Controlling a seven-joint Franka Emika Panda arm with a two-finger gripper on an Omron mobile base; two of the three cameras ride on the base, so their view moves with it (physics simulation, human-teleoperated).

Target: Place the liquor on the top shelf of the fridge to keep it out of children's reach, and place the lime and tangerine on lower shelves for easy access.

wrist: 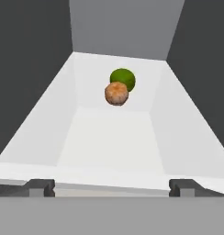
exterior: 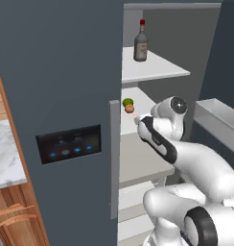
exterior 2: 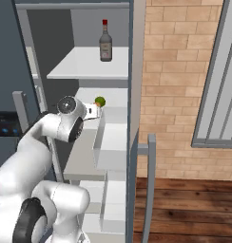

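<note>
Looking along our pincer [wrist: 112, 186], we see its tips spread wide with nothing between them, well short of the fruit. The tangerine [wrist: 116, 93] sits on a lower shelf [wrist: 109, 133] of the fridge [exterior: 61, 72], just in front of the lime [wrist: 125, 77] — seemingly touching it. The liquor [exterior: 140, 42] stands upright on the top shelf [exterior: 152, 68]. Both fruits are likely light, firm and prone to rolling, so any regrasp should close across the middle; the glass bottle, fragile and slick, is best taken around its body.

lime [wrist: 123, 78]: near side hidden by tangerine [wrist: 116, 93] | liquor [exterior: 140, 42] label: too small to read | gripper [wrist: 112, 186]: fingertips in view
</note>
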